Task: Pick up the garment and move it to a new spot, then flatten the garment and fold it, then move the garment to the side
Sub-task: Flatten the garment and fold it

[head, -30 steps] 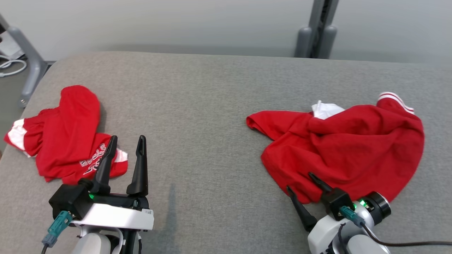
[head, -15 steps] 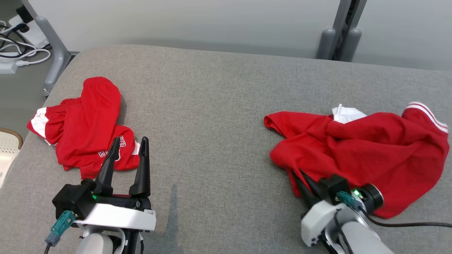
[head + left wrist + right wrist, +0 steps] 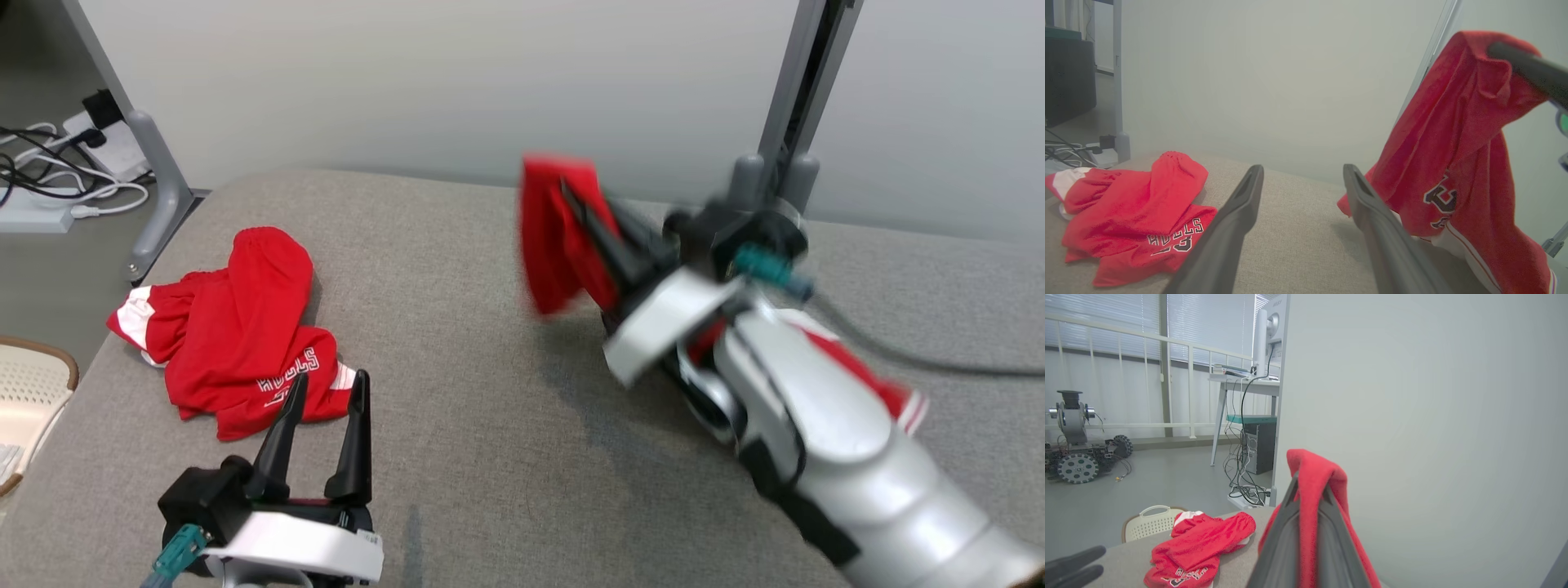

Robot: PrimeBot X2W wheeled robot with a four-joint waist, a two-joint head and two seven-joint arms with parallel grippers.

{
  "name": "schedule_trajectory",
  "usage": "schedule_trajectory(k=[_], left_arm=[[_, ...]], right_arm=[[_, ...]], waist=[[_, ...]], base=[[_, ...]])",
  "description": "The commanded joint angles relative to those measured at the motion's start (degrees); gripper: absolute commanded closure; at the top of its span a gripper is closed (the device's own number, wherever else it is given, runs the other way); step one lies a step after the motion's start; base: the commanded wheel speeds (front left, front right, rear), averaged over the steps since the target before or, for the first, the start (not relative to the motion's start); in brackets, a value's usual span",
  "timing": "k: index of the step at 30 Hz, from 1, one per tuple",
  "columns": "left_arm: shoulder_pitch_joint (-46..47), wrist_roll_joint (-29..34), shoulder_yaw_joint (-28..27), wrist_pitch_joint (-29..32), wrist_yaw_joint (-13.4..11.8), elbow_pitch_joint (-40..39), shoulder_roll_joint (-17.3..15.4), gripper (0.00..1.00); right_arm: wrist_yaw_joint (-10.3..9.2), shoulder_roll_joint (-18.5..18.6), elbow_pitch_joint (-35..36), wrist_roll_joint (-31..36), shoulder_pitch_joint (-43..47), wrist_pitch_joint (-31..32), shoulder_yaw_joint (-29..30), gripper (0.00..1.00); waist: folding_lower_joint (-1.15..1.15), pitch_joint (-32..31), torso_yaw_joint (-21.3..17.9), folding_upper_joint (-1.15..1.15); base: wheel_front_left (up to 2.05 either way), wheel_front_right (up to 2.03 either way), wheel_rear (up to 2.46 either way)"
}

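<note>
Aloft, right fingers (image 3: 1284,543) pinch the garment (image 3: 1453,122), hem perhaps touching table (image 3: 490,425).

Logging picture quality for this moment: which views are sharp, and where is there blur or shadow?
Head view: right gripper and held red garment smear with motion blur; left gripper and lying red garment are crisp. Left wrist view: sharp; lettering on the held one shows, soft shadow beneath it. Right wrist view: sharp, evenly lit.

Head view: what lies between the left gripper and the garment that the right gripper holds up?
Between the left gripper and the garment, the head view shows bare grey pad.
</note>
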State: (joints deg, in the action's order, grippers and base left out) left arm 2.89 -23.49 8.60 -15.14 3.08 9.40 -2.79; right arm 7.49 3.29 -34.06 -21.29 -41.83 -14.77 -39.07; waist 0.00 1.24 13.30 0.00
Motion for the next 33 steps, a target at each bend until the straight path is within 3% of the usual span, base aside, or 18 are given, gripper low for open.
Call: schedule_trajectory(k=[1,5,8,18,19,21,22,27,28,29,30,33], left_arm=[[-1.02,-0.23,0.06,0.02,-0.48,-0.21,-0.2,0.0],[-2.26,-0.44,0.02,0.02,-1.03,-0.59,-0.2,0.0],[-2.71,-0.63,0.07,0.02,-1.25,-0.83,-0.19,0.0],[-1.46,-0.27,-0.49,0.01,-0.65,-1.71,-0.22,0.0],[-1.46,-0.27,-0.49,0.01,-0.65,-1.71,-0.22,0.0],[-0.62,0.12,-0.95,0.02,-0.2,-1.63,-0.18,0.0],[-0.08,0.61,-1.35,0.02,0.26,-1.4,-0.17,0.0],[1.87,1.56,-2.11,0.02,1.5,-0.98,-0.17,0.0],[2.2,1.6,-2.23,0.02,1.65,-0.87,-0.18,0.0],[2.53,1.84,-2.27,0.02,1.89,-0.76,-0.21,0.0],[2.79,1.86,-2.32,0.01,1.96,-0.75,-0.2,0.0],[3.58,1.66,-2.37,0.02,2.26,-0.71,-0.2,0.0]], right_arm=[[0.0,-0.21,2.01,-2.79,-4.1,-0.55,0.06,1.0],[0.0,0.0,8.77,-6.55,-10.02,-0.51,5.21,1.0],[0.0,0.86,11.71,-5.24,-9.96,-0.43,11.1,1.0],[0.01,11.67,4.48,-0.77,10.62,-0.41,24.98,1.0],[0.01,11.67,4.48,-0.77,10.62,-0.41,24.98,1.0],[0.0,13.02,2.6,-0.43,14.52,-0.42,29.89,1.0],[0.0,13.28,0.69,-0.15,17.37,-0.42,35.01,1.0],[0.0,12.98,-4.04,2.79,21.08,-0.42,44.08,1.0],[0.0,12.71,-4.99,3.59,21.19,-0.42,45.32,0.93],[0.0,12.34,-5.84,4.32,21.33,-0.41,46.42,0.51],[0.0,11.7,-7.45,4.92,21.59,-0.41,47.29,0.0],[0.0,10.79,-10.3,7.08,21.0,-0.42,48.34,0.0]], waist=[[0.0,-1.07,-0.21,0.0],[0.0,-1.64,-1.05,0.0],[0.0,-1.83,-1.86,0.0],[0.0,0.87,-5.19,0.0],[0.0,0.87,-5.19,0.0],[0.0,2.17,-5.96,0.0],[0.0,3.42,-6.75,0.0],[0.0,6.12,-8.61,0.0],[0.0,6.5,-8.86,0.0],[0.0,6.84,-9.13,0.0],[0.0,7.04,-9.37,0.0],[0.0,7.42,-10.18,0.0]], base=[[0.0,0.0,0.0],[0.0,0.0,0.0],[0.0,0.0,0.0],[0.0,0.0,0.0],[0.0,0.0,0.0],[0.0,0.0,0.0],[0.0,0.0,0.0],[0.0,0.0,0.0],[0.0,0.0,0.0],[0.0,0.0,0.0],[0.0,0.0,0.0],[0.0,0.0,0.0]])
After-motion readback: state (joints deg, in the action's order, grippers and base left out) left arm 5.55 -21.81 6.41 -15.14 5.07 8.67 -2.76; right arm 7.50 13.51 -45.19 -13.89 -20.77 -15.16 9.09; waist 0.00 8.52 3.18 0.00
